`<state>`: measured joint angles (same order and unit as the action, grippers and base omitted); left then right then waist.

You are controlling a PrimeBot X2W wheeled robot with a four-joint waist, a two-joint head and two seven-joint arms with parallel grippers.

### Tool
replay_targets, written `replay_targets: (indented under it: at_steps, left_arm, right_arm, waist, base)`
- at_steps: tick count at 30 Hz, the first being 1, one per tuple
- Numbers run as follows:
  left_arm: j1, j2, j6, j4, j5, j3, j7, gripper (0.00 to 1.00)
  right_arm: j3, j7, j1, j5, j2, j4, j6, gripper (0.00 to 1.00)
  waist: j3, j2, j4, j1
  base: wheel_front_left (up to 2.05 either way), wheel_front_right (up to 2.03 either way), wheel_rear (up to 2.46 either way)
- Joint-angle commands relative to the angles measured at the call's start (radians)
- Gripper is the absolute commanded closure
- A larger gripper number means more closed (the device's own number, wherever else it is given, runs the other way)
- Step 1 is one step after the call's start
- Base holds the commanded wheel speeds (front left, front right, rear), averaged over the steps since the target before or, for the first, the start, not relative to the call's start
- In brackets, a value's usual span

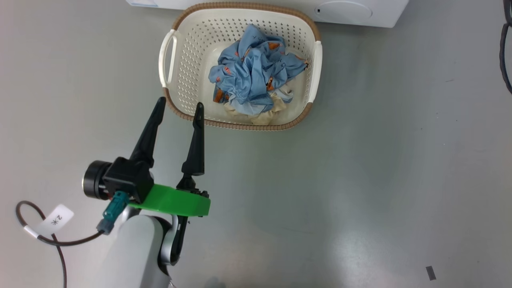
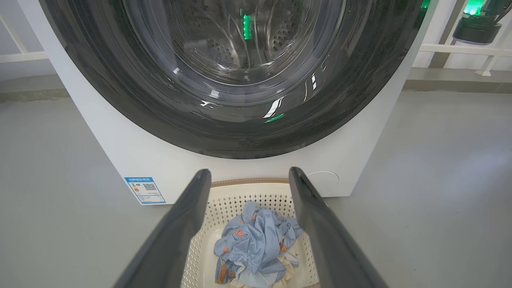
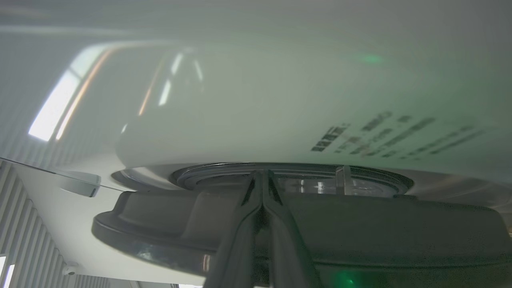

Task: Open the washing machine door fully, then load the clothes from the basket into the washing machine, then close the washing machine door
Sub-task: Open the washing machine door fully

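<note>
- One white washing machine (image 2: 120, 152) stands far, its black-rimmed door (image 2: 240, 136) facing near.
- The basket (image 1: 188, 60) sits just near of it, holding the blue clothes (image 1: 252, 76).
- The left gripper (image 1: 180, 102), fingers wide and empty, hovers by the basket's near-left rim.
- The right gripper (image 3: 262, 178), fingers pressed together, is at the door's dark edge.

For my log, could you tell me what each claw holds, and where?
Nothing: the left claw is open and empty; the right claw is shut on nothing.
</note>
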<state>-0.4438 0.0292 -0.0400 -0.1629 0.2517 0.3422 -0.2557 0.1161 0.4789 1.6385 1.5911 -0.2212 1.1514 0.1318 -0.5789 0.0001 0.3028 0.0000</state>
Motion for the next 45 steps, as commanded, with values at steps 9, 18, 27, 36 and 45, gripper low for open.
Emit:
replay_targets:
  at_steps: [9, 18, 27, 36, 45]
  left_arm:
    - [-0.016, 0.021, -0.022, 0.035, 0.02, -0.017, -0.006, 0.0]
    - [-0.018, 0.021, -0.027, 0.031, 0.012, -0.021, -0.006, 0.0]
    - [-0.014, 0.021, -0.038, 0.021, -0.003, -0.022, -0.006, 0.0]
    - [-0.006, 0.021, -0.047, 0.015, -0.013, -0.031, -0.006, 0.0]
    - [0.006, 0.021, -0.047, 0.008, -0.018, -0.039, -0.006, 0.0]
  right_arm:
    - [0.023, 0.034, 0.066, -0.038, 0.024, 0.031, -0.001, 1.0]
    - [0.036, 0.114, 0.062, -0.038, 0.026, 0.04, -0.001, 1.0]
    - [0.046, 0.207, 0.049, -0.033, 0.027, 0.029, -0.001, 1.0]
    - [0.051, 0.311, -0.007, -0.019, 0.026, -0.017, -0.001, 1.0]
    - [0.058, 0.402, -0.089, -0.001, 0.033, -0.105, -0.001, 1.0]
  waist:
    - [-0.012, -0.0001, 0.008, 0.0]
    - [-0.008, -0.0001, 0.005, 0.0]
    - [0.005, -0.0001, -0.007, 0.0]
    - [0.026, -0.0001, -0.022, 0.0]
    - [0.045, -0.0001, -0.037, 0.0]
  base:
    - [0.0, 0.0, 0.0]
    - [0.0, 0.0, 0.0]
    - [0.0, 0.0, 0.0]
    - [0.0, 0.0, 0.0]
    - [0.0, 0.0, 0.0]
